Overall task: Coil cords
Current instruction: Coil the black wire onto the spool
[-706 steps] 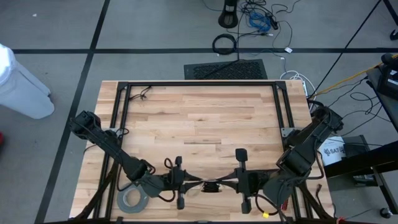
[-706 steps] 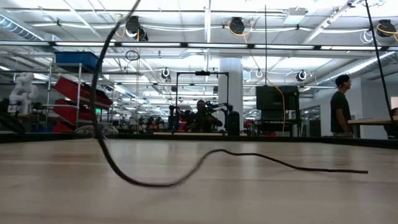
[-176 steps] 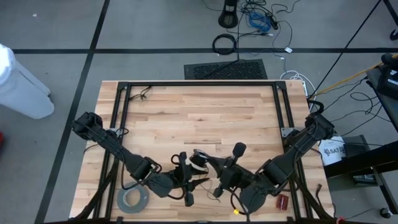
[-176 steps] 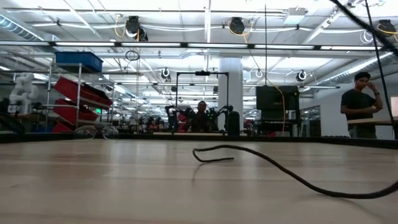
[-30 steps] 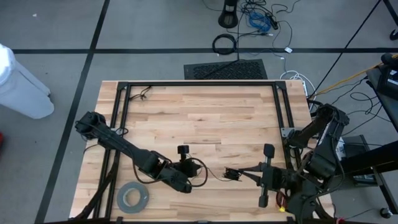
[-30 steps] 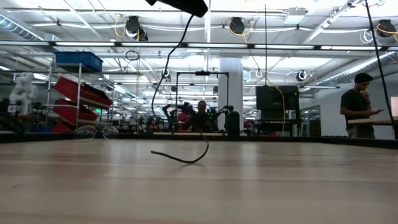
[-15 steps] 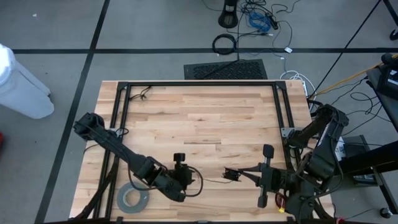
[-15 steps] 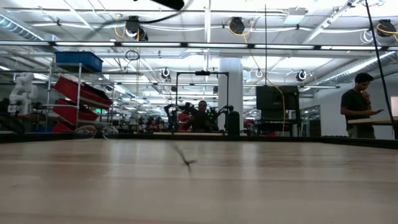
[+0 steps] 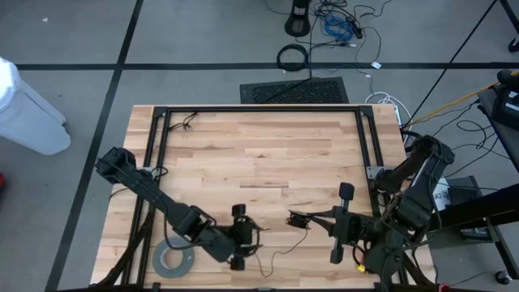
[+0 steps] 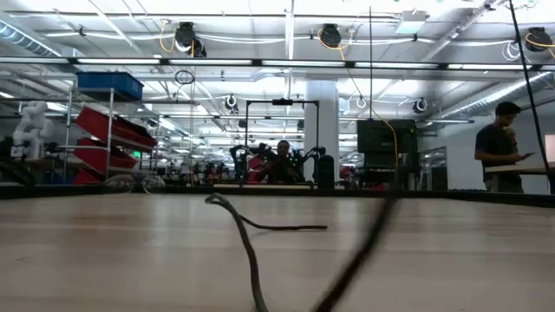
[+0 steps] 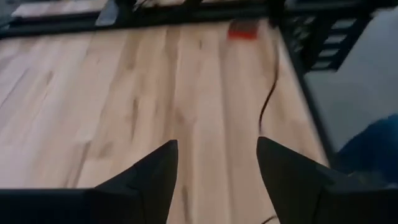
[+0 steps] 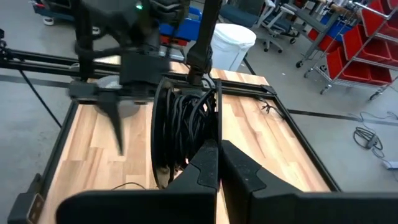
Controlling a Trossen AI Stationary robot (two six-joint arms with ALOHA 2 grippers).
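The cord is a thin dark wire, mostly wound into a black coil with a round rim on one side. My right gripper is shut on the coil above the table's near middle. A loose length of wire trails from it onto the wood and shows lying there in the low view. My left gripper is open just left of the coil, near the front edge. Nothing is between its fingers, and the wire runs past them on the table. My right gripper pinches the coil's thin rim between its two shut fingers. The fingers come about level from the table's right side. The coil stands on edge in front of them, lifted clear of the table, with slack wire hanging from it.
A grey tape roll lies at the near left corner beside the left arm. A black metal frame runs around the tabletop. A small red thing lies on the wood near the frame.
My left gripper has opened and let go of the wire loop it held, and has moved a little down toward the table. The freed wire has dropped and now lies slack on the table.
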